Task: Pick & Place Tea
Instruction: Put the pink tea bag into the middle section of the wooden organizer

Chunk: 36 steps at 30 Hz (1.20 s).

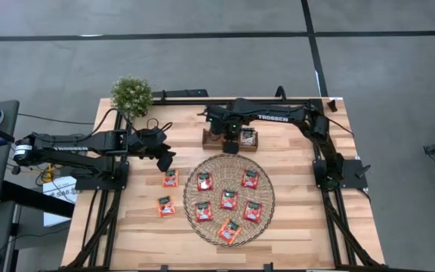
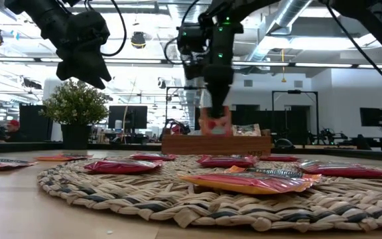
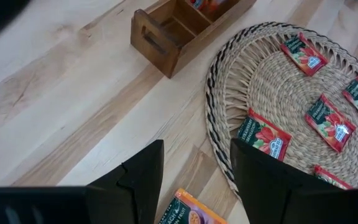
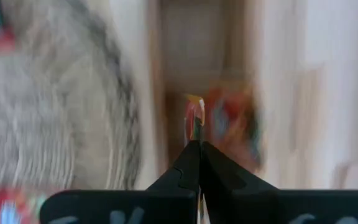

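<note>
On my far left the plant point(image 1: 131, 95) sits at the back corner of the table point(image 1: 127, 227), well away from the mat point(image 1: 193, 198). My left gripper point(image 1: 165, 160) hangs in the air just left of the mat, over bare wood; its jaws stand apart with nothing between them, and in the left wrist view I see the table through the gap.

Two sachets point(image 1: 171, 178) lie on the wood left of the mat, one just below that gripper and the other point(image 1: 165, 205) nearer the front edge. On the mat I count six red-orange sachets lying flat, spread out and not touching: one at the left point(image 1: 204, 181), one at the front rim point(image 1: 229, 232), one toward the right point(image 1: 250, 179), the rest between them.

Behind the mat, touching distance from its rim, stands the tray point(image 1: 211, 139). My right gripper point(image 1: 232, 143) is down over the tray. Its jaws are pinched tight on the top edge of a sachet point(image 2: 215, 122), which hangs upright, its lower end at the tray in the low view. I cannot tell which slot it is over. Another sachet point(image 1: 248, 137) already lies in the tray's right end.
</note>
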Motion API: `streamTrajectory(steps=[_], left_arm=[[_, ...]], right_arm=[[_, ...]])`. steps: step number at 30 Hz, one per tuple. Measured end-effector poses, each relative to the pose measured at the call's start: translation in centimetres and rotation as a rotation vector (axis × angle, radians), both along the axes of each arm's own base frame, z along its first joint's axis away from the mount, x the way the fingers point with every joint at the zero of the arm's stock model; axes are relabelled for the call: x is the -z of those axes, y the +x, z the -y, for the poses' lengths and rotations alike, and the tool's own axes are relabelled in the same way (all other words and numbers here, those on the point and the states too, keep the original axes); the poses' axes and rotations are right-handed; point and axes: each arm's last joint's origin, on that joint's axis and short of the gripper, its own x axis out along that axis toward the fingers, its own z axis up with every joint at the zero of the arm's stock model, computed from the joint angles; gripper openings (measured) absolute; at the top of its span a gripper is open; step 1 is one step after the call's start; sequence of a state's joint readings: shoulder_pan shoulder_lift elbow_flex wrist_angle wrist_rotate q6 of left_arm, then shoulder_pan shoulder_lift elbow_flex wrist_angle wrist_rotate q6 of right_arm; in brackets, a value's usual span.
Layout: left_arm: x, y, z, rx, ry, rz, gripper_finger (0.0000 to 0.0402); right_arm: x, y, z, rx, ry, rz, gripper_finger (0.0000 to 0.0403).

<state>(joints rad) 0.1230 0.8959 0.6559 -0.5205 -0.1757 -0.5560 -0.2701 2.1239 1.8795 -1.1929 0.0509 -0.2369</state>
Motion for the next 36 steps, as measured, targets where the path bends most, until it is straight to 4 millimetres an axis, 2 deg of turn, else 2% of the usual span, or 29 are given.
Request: streamTrajectory(steps=[4,9,23,30,36], left_arm=[[0.0,0.0,0.0,0.003,0.004,-0.001,0.0177],[0.0,0.0,0.0,0.006,0.006,-0.003,0.0177],[0.0,0.0,0.0,0.006,0.007,-0.003,0.0177],[0.0,0.0,0.0,0.006,0.007,-0.002,0.0177],[0.0,0.0,0.0,0.006,0.006,-0.002,0.0177]], right_arm=[[1.2,0.3,0.1,-0.002,0.007,-0.028,0.0000],[1.6,0.6,0.2,0.000,0.004,-0.021,0.0000],[1.6,0.3,1.9,0.041,-0.003,-0.002,0.0000],[2.4,0.5,2.3,0.039,0.000,-0.013,0.0000],[2.2,0.9,2.4,0.026,-0.016,0.035,0.0000]])
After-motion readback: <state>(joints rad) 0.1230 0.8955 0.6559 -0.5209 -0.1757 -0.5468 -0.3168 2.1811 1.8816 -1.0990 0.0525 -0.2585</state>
